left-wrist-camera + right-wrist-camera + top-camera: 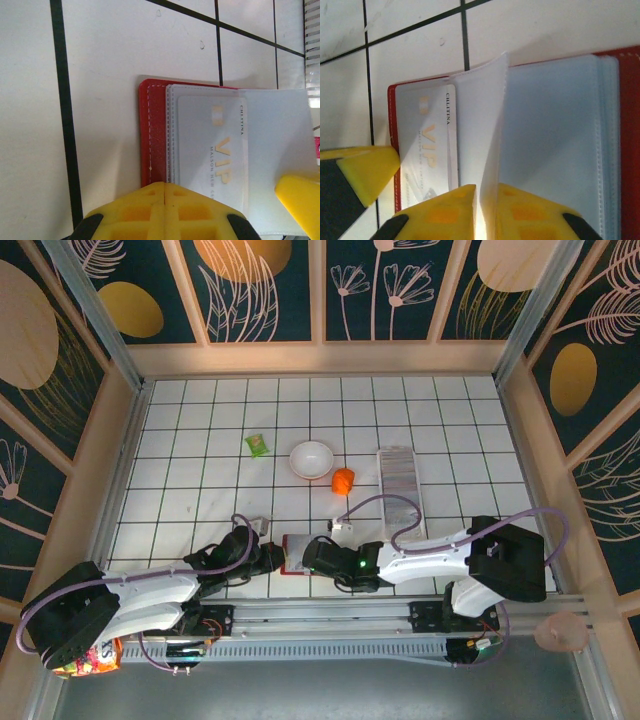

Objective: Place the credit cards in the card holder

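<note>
There are two grippers and one card holder, which lies open on the white gridded table between them, close to the arm bases. The left gripper has its yellow pads pressed flat together with no gap. It sits at the near edge of the holder's red cover, and whether it pins that edge cannot be told. The right gripper is closed down to a sliver on one clear sleeve of the holder, lifting that leaf upright from the stack.

One card can be counted in the holder: a pale VIP card tucked in the sleeve next to the red cover. Its lower end is hidden behind the yellow pads in both wrist views, and its small print is mostly too fine to read. The other sleeves are stacked and cloudy, so their contents are unclear.

In the top view, the credit cards stand as one silvery ribbed row in a clear tray beyond the right arm, well apart from the holder; they are too tightly packed to count. Farther out lie one white bowl, one green packet and one small orange object whose shape is hard to make out.
</note>
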